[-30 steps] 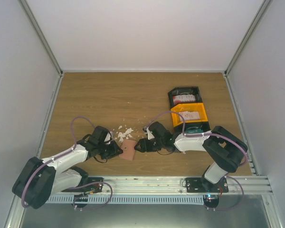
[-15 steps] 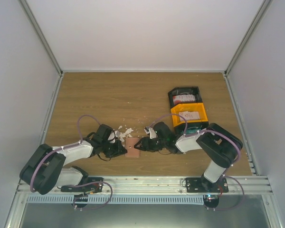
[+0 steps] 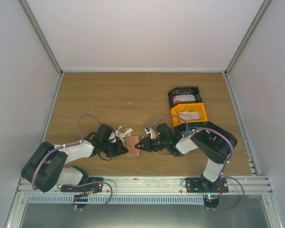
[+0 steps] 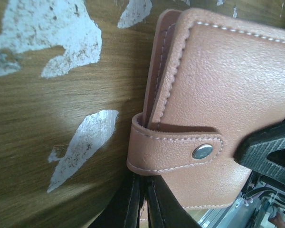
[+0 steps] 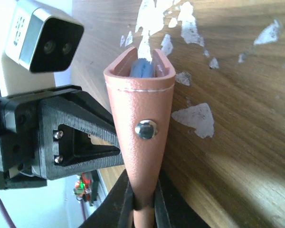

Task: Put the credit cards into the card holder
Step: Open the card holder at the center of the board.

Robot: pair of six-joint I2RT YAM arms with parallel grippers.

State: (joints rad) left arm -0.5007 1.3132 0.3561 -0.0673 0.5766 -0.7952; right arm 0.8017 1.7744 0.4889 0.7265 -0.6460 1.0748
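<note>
The salmon-brown card holder is snapped closed and sits low between both grippers, at the middle of the table near the front. My left gripper is shut on its left edge, just under the snap strap. My right gripper is shut on the opposite edge. In the right wrist view the holder's pale blue inside shows at its far end. Red-and-white credit cards lie in the black bin and the orange bin, away from both grippers.
Small white scraps lie on the wood just behind the holder. The black bin and orange bin stand at the right, behind my right arm. White walls close in the table on three sides.
Both grippers closed on the holder, the left one first, then the right. The holder shifted slightly right and away from the front edge as the arms came together.
</note>
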